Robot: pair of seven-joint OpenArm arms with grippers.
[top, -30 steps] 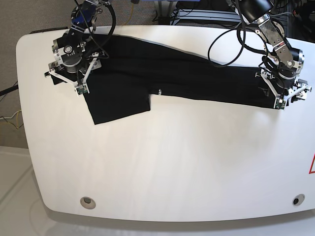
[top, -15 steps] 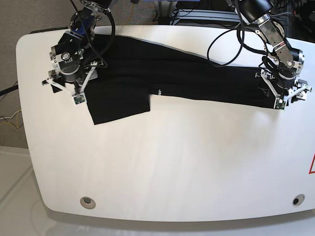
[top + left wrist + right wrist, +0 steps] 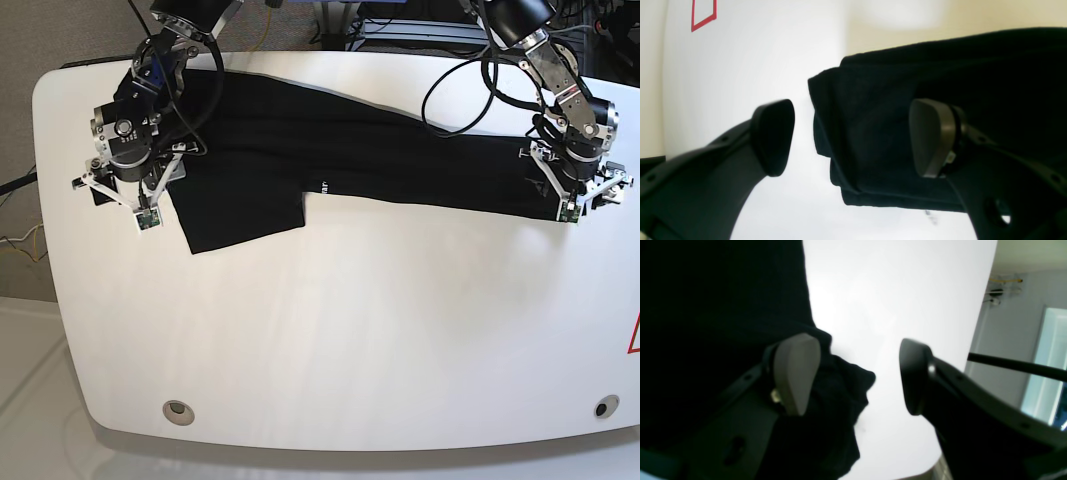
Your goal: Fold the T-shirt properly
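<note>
Your right gripper (image 3: 118,203) is drifting outward along the T-shirt (image 3: 330,150) toward the table's (image 3: 330,330) end: a second ago it stood over the cloth, well inside the sleeve's edge, and now it sits lower and nearer the table's rim, straddling that edge. In the right wrist view, one pad (image 3: 795,373) rests over black fabric, the other over bare white tabletop. Its fingers stand a little less spread than before. The sleeve corner under it now looks bunched.
</note>
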